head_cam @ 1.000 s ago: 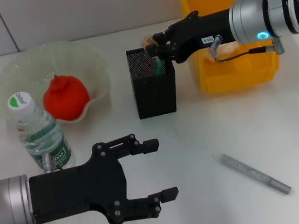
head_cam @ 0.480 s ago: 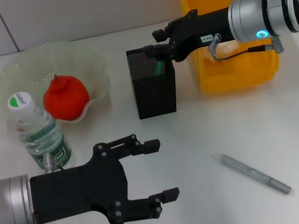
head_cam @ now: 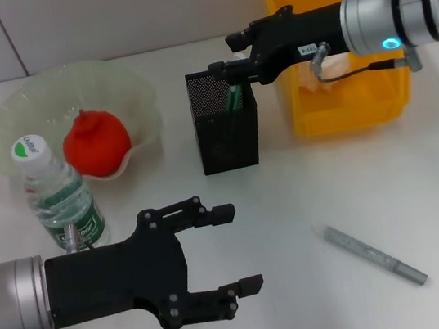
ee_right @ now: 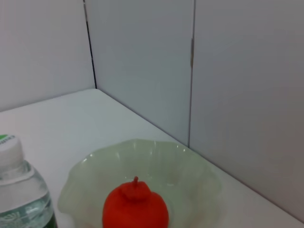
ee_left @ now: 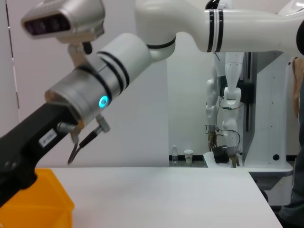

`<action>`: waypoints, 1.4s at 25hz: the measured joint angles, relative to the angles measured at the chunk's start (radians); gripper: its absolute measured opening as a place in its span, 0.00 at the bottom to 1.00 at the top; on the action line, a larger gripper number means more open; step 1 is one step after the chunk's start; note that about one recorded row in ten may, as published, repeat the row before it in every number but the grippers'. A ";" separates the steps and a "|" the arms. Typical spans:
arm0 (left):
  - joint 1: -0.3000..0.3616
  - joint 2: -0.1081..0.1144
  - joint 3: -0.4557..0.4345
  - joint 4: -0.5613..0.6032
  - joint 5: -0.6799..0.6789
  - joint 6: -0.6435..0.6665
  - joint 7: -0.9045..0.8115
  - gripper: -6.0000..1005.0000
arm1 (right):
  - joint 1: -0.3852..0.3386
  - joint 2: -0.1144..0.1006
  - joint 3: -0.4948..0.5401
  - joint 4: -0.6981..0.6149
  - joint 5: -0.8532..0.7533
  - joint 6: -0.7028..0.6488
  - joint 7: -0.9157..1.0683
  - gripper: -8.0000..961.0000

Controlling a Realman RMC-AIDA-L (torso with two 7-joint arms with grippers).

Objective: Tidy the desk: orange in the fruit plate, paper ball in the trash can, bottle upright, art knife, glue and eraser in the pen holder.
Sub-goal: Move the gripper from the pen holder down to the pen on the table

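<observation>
Right gripper (head_cam: pixel 224 56), fingers parted and empty, reaches level over the pen holder (head_cam: pixel 227 130) beside the trash can (head_cam: pixel 334 48); left gripper (head_cam: pixel 236 249) hovers spread wide; orange (head_cam: pixel 96 143) in fruit plate (head_cam: pixel 20 103); bottle (head_cam: pixel 59 197) upright, cap lettering unreadable

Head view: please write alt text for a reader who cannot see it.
The right gripper hovers over the black mesh pen holder, beside the yellow trash can. The orange sits in the fruit plate, the bottle stands upright, and the left gripper waits open near the front.
</observation>
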 joint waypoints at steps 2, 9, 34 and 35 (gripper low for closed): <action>-0.002 0.000 -0.002 -0.006 0.000 -0.001 0.000 0.80 | -0.019 0.000 0.000 -0.039 0.000 -0.020 0.002 0.56; -0.005 0.000 -0.007 -0.020 0.000 -0.009 0.000 0.80 | -0.090 -0.001 0.003 -0.182 -0.042 -0.103 0.078 0.55; -0.024 -0.001 -0.010 -0.095 -0.003 -0.039 0.011 0.80 | -0.310 0.008 0.013 -0.642 -0.271 -0.479 0.343 0.55; -0.024 0.000 -0.010 -0.096 -0.003 -0.039 0.011 0.80 | -0.308 0.008 0.013 -0.653 -0.287 -0.494 0.360 0.55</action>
